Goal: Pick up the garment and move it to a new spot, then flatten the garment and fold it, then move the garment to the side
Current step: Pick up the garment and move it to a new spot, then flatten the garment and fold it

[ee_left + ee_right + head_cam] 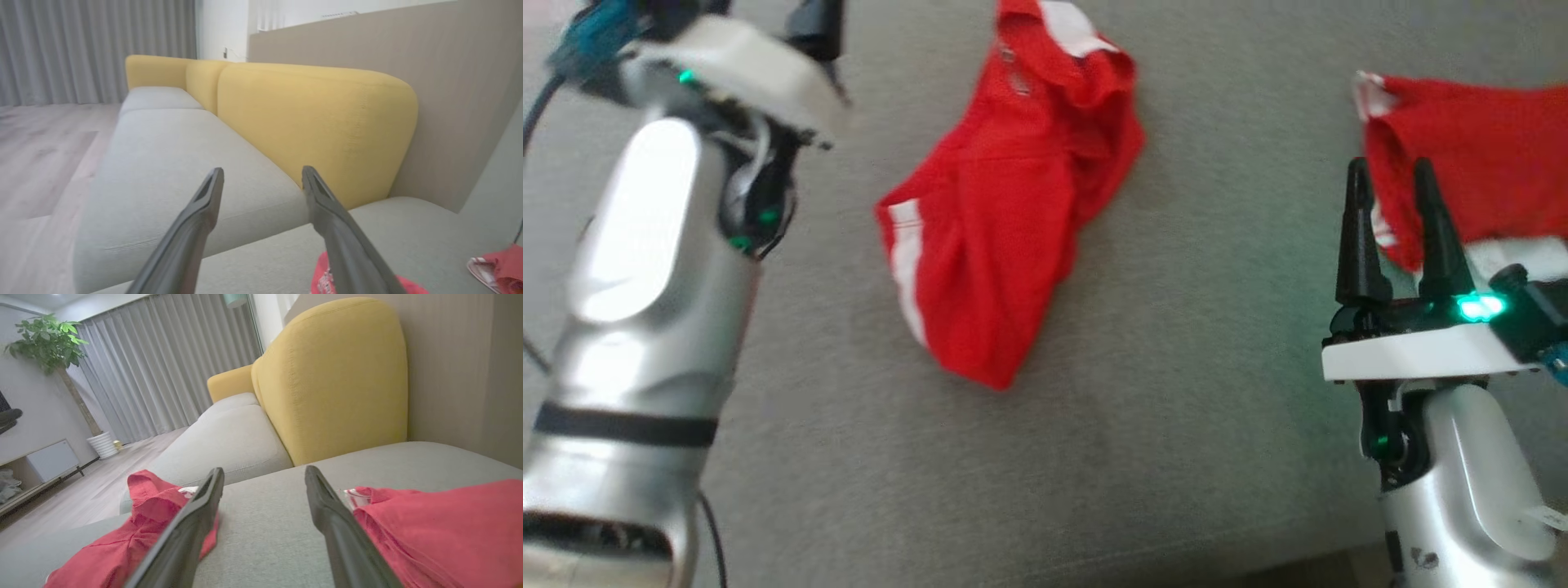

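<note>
Nothing legible; white print on the red garment (319, 279) is blurred

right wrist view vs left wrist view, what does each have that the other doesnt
Right wrist view adds a potted plant, a low white cabinet and the open right gripper. Left wrist view adds its own open left gripper. Both share the yellow backrest, grey seat, grey curtains, the crumpled red garment and a second red garment.

The garment (1013, 229) lies on the sofa seat (1201, 367), a second garment (1478, 163) well to its right.
</note>
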`<state>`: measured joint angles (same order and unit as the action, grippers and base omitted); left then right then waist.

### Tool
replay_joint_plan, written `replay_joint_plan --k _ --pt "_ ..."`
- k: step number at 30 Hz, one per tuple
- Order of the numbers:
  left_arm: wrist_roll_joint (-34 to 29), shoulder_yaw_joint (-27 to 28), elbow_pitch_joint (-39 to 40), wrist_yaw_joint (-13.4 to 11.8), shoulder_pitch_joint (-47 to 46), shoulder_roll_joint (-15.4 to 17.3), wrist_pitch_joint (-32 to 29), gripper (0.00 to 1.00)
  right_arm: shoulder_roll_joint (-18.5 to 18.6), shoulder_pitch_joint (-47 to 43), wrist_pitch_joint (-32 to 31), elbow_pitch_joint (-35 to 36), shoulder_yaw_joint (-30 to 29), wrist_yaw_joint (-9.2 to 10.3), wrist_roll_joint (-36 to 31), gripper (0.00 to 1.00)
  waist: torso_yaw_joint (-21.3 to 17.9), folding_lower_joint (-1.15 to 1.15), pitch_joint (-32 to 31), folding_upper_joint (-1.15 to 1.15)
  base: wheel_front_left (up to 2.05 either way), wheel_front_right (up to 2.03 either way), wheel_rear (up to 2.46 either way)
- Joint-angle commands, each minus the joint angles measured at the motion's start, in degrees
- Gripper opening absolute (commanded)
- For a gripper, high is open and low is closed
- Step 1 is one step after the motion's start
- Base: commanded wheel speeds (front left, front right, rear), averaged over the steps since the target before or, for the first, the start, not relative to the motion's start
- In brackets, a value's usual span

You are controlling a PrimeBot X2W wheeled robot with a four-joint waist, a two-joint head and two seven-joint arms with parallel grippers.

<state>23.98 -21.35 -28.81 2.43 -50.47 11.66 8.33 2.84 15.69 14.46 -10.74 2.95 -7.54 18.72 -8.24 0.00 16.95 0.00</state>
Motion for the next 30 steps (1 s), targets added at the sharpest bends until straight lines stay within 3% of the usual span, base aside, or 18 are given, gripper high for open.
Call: replay_joint_plan --k 1,7,10,18,24,30 --pt "0.4 2.1 2.1 0.0 0.6 2.8 1.0 1.0 0.0 -0.2 0.5 1.5 1.0 0.05 -0.6 1.0 3.6 0.0 -2.5 0.0 0.0 0.0 0.0" --pt "2.8 4.3 4.8 0.0 12.2 5.3 4.5 1.0 0.0 -2.2 0.5 -0.7 0.8 0.05 -2.6 1.0 9.8 0.0 -6.3 0.0 0.0 0.0 0.0" --pt "4.6 6.3 6.9 -0.8 19.5 5.0 5.8 1.0 0.0 -3.2 0.4 -1.9 0.6 0.05 -3.2 1.0 12.2 0.0 -7.8 0.0 0.0 0.0 0.0" --pt "6.4 13.4 15.2 -2.2 36.1 -1.6 6.6 1.0 0.0 -4.1 -1.3 -2.5 0.8 0.05 -4.2 1.0 15.6 0.0 -9.0 0.0 0.0 0.0 0.0" --pt "2.8 15.0 17.7 0.4 37.7 -5.0 6.7 1.0 0.0 -1.9 -5.2 -0.7 2.4 0.05 -6.4 1.0 17.1 0.0 -8.0 0.0 0.0 0.0 0.0" --pt "1.5 15.2 17.4 1.9 37.3 -7.0 6.7 1.0 1.0 1.5 -11.8 -0.5 9.0 0.05 -6.4 1.0 18.3 0.0 -6.4 0.0 0.0 0.0 0.0"
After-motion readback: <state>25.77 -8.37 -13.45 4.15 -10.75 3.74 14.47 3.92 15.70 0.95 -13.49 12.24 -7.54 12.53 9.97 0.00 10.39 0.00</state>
